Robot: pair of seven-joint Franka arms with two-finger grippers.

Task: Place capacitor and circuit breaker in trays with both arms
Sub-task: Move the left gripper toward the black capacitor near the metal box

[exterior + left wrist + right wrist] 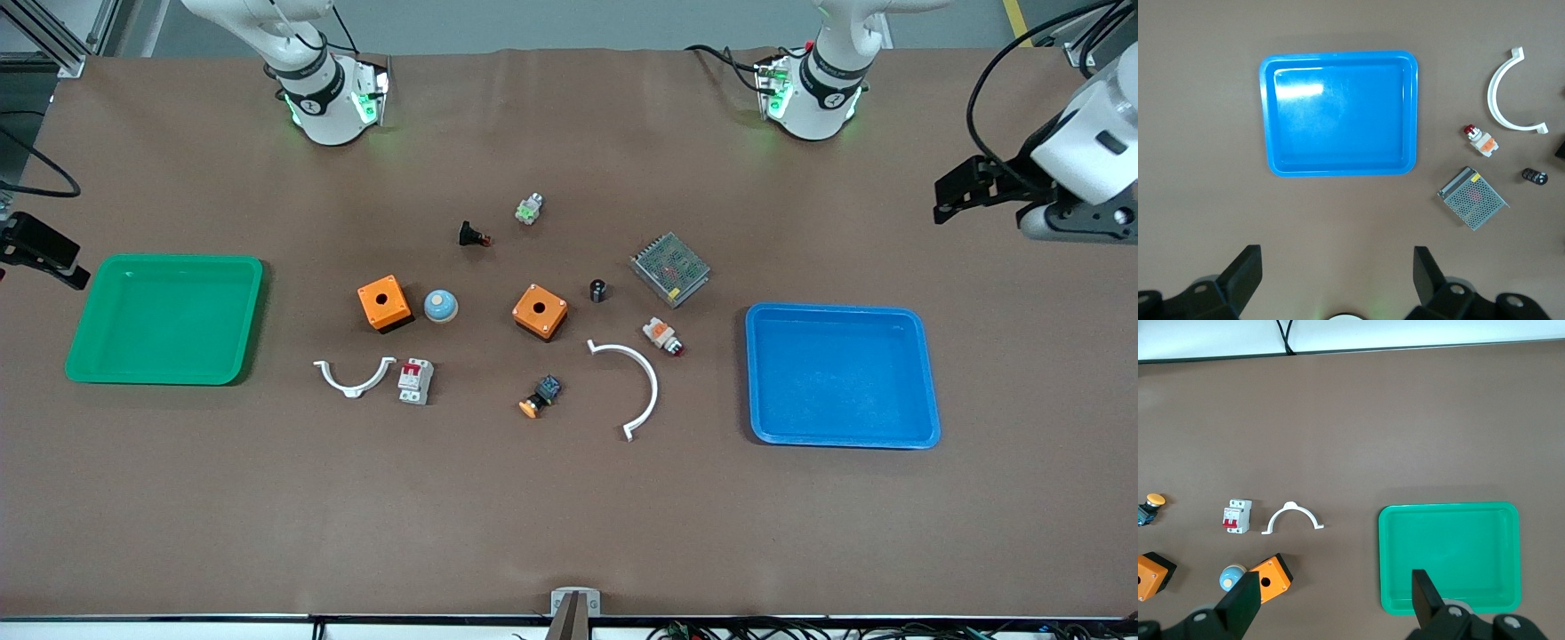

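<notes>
The capacitor (597,290), a tiny black cylinder, stands mid-table between an orange box (540,311) and a metal mesh unit (670,268); it also shows in the left wrist view (1534,177). The circuit breaker (415,380), white-grey with red levers, lies beside a small white arc (354,377); it also shows in the right wrist view (1237,516). My left gripper (949,197) hangs open and empty, high over the left arm's end of the table, and shows in its wrist view (1337,275). My right gripper (44,253) hangs open and empty over the right arm's end, and shows in its wrist view (1335,603).
A blue tray (925,373) lies at the left arm's end, a green tray (89,356) at the right arm's end. Between them lie a second orange box (384,303), a blue dome (440,306), a large white arc (645,382), a white-and-orange button (662,335) and several small push-button parts.
</notes>
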